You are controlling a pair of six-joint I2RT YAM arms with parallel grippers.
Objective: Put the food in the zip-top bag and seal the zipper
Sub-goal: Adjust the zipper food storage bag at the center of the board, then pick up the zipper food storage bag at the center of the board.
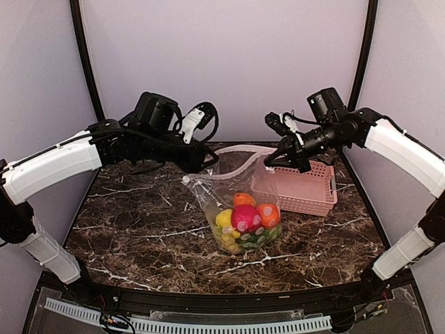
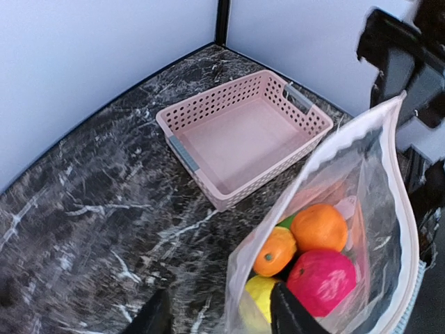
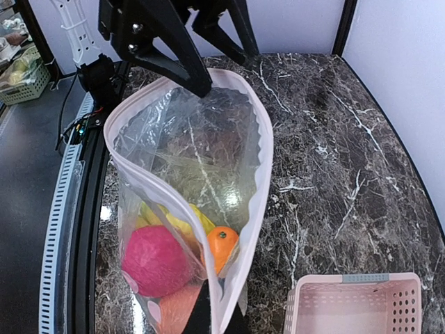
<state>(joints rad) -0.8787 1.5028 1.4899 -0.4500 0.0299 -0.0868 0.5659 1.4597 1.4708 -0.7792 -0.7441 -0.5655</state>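
Note:
The clear zip-top bag [image 1: 236, 188] hangs between my two grippers with its bottom resting on the table. Its mouth gapes open, and the whitish-pink zipper [image 3: 261, 139] runs round it. Inside lie the food pieces: a red round fruit [image 1: 245, 217], an orange [image 2: 320, 227], a lemon [image 1: 224, 220], a banana [image 3: 174, 223] and green pieces [image 1: 261, 236]. My left gripper [image 2: 221, 309] is open and straddles the bag's wall, one finger inside. My right gripper [image 3: 217, 316] is shut on the bag's rim at the other end.
An empty pink slotted basket [image 1: 306, 188] stands at the back right of the dark marble table [image 1: 139, 223], just behind the bag. Grey walls close in the back and sides. The table's black front edge [image 1: 222, 296] lies near the arm bases.

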